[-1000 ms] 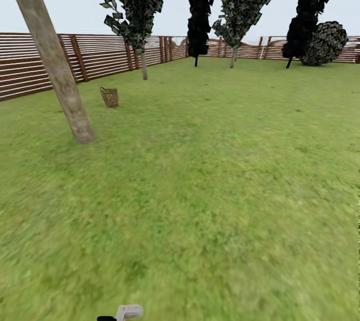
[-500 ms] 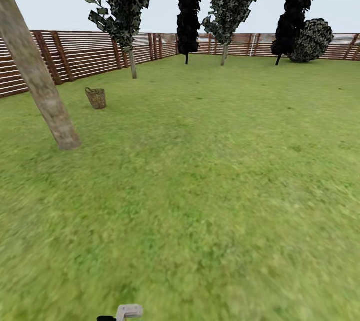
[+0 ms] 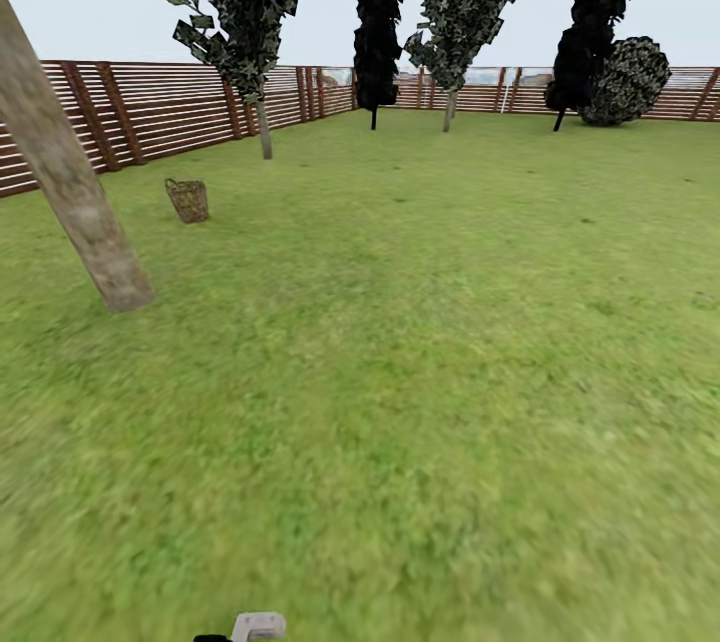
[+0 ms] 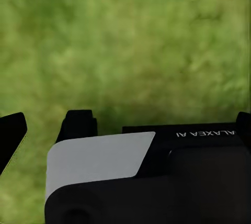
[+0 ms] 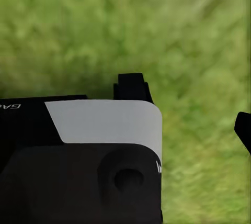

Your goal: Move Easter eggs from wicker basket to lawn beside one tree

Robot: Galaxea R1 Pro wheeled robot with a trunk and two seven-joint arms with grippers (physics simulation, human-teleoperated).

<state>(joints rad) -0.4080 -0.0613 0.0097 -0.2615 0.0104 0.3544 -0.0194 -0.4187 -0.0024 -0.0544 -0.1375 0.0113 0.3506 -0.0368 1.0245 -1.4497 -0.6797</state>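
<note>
Head view: the basket (image 3: 188, 200) stands on the lawn (image 3: 420, 342) at about ten o'clock, far off near the fence (image 3: 160, 107), just beyond the leaning tree (image 3: 75, 197). That trunk looks the handy drop spot, being so close to the basket. No eggs can be made out at this range.

Left wrist view: the left hand (image 4: 49, 130) hangs over grass, fingers apart, nothing held.

Right wrist view: the right hand (image 5: 188, 109) likewise, spread and empty, probably tucked low for driving.

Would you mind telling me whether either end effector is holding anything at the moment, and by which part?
Nothing is held: the left end effector and right end effector both stand open over bare lawn, far from the wicker basket.
</note>
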